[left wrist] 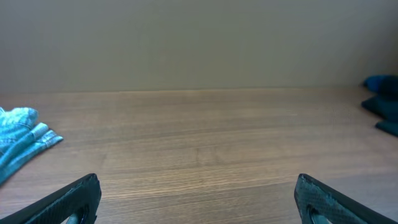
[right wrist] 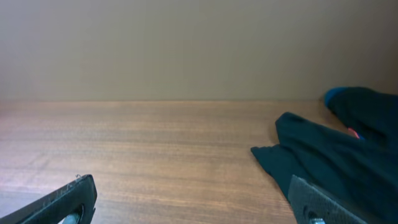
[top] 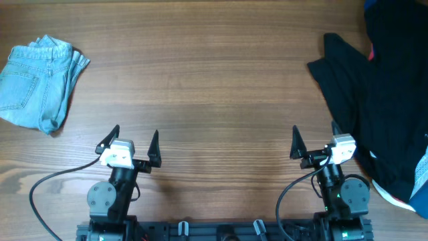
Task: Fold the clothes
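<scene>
A large black garment (top: 381,100) lies crumpled at the table's right side; it also shows in the right wrist view (right wrist: 336,155). A spot of red (top: 372,53) shows at its upper edge. A folded light-blue denim garment (top: 37,84) lies at the far left; it also shows in the left wrist view (left wrist: 22,140). My left gripper (top: 134,142) is open and empty near the front edge. My right gripper (top: 314,139) is open and empty, just left of the black garment's edge.
The wooden table (top: 200,80) runs between the two garments. A bit of light-blue and white cloth (top: 418,181) shows under the black garment at the right edge. A black cable (top: 53,181) trails from the left arm.
</scene>
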Robot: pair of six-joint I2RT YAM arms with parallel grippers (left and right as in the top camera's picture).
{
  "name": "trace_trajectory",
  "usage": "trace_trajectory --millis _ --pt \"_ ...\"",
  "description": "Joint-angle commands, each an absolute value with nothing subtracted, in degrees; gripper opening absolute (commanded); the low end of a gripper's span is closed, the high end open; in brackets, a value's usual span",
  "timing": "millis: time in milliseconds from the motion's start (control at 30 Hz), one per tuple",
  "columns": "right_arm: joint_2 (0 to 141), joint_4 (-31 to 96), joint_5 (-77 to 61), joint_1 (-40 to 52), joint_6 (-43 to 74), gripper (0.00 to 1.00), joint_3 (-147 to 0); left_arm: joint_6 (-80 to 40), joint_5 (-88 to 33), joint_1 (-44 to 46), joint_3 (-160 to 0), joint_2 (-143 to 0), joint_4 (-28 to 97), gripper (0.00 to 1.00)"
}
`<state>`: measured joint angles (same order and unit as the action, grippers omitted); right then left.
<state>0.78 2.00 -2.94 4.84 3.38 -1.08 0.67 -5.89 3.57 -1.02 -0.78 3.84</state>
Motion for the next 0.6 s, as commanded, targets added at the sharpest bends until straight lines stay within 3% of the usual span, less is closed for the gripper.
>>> trace_trajectory --millis 0,133,267,367,500,567 --pt "3.3 8.6 -1.3 5.2 8.6 1.0 -8.9 -5.3 -5.8 3.1 -6.1 -2.0 5.4 1.0" --pt "12.5 20.1 -0.9 5.2 10.9 1.0 -20.9 -9.4 -8.5 3.1 -15.0 -12.3 12.1 1.0" --pt "35.8 31.7 0.5 5.2 9.8 1.0 -39.2 -9.5 -9.6 3.1 -30.5 -32.7 19.2 1.0" --pt "51.8 36.5 0.9 5.2 2.0 1.0 -50.4 -9.5 -9.6 3.1 -36.3 -41.8 21.1 1.0" --pt "69.1 31.6 2.1 5.2 -3.5 1.0 -59.9 -11.4 -13.1 3.1 -37.1 -46.6 20.6 1.0" --pt "75.9 27.0 12.4 3.3 1.5 1.0 -59.9 -11.4 -13.0 3.1 -37.1 -46.5 20.3 1.0"
